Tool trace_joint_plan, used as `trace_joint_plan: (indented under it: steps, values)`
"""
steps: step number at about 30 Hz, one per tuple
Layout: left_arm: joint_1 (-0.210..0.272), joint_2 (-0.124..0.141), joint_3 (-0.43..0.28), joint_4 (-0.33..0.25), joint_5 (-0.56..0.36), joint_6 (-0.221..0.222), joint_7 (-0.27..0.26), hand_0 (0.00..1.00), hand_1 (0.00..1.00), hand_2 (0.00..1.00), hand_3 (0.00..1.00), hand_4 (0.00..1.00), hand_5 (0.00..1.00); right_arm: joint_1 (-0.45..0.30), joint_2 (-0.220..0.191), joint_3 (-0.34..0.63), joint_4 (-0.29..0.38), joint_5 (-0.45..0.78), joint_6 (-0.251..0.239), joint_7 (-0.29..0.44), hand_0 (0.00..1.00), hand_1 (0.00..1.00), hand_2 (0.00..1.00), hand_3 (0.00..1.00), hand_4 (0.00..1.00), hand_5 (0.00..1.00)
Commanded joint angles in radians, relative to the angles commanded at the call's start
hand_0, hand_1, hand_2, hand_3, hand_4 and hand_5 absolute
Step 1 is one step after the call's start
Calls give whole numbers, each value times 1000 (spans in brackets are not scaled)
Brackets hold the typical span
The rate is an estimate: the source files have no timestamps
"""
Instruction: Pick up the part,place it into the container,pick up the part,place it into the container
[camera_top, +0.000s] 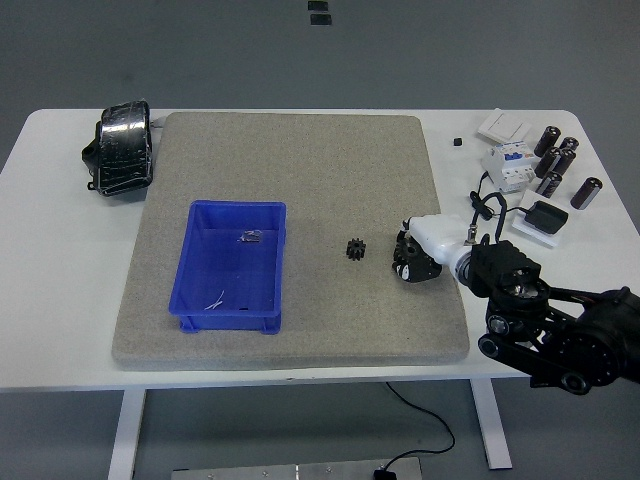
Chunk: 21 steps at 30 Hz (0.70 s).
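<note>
1. From where I stand, the main worry is the small black gear (354, 248) lying alone on the grey mat (300, 330). It is a low, toothed piece, and thick fingers closing slightly off-centre could nudge it along the mat or tip it over rather than lift it.
2. A second worry is the carry. The blue bin (232, 318) sits well apart from the gear, to its left, so a shallow pinch could let the part slip out on the way and land on the mat short of the rim.
3. The cluttered right end of the desk (60, 350) is close to the arm: a white breaker (507, 165), dark cylinders (560, 165) and a black adapter (546, 216) with its cable. A wide elbow swing could snag or knock these.
4. The right robot hand (416, 258) is just beside the gear, to its right, not touching it. Its fingers look curled downward toward the mat, and I see another dark gear in them.
5. No dark part lies inside the bin.
6. No left arm is in view.
7. A black bundle (120, 150) sits at the desk's far left corner, out of the way.
</note>
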Motion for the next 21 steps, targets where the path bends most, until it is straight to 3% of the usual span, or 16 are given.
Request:
trace_joint_plan:
  steps: [6,7,12,13,18,19,21]
  values:
    - [0,1,-1,0,-1,1,-2,659,642,576,574,670,487,2,-2,-5,-2,2,-4,6,318,507,533,679,603,311]
    - [-1,1,-1,0,-1,1,-2,659,642,581,574,671,512,2,-2,-6,-2,2,-5,7,371,527,509,647,423,104]
    - [0,1,1,0,-7,4,-6,659,642,581,574,671,512,1,-4,-8,-1,-3,-22,14,371,527,509,647,423,104]
    - [1,1,2,0,-7,4,-6,659,642,585,577,677,544,2,-5,-7,0,-6,-29,16,369,515,453,559,409,46]
    - [1,2,4,0,-12,7,-10,659,642,585,577,677,544,3,-7,-7,3,-19,-52,22,369,515,453,559,409,46]
    - [1,2,3,0,-12,7,-10,658,642,586,578,677,568,3,-8,-7,3,-21,-57,24,360,501,429,454,426,2]
    - [1,2,4,0,-14,8,-12,658,642,586,578,677,568,2,-9,-6,6,-26,-67,26,360,501,429,454,426,2]
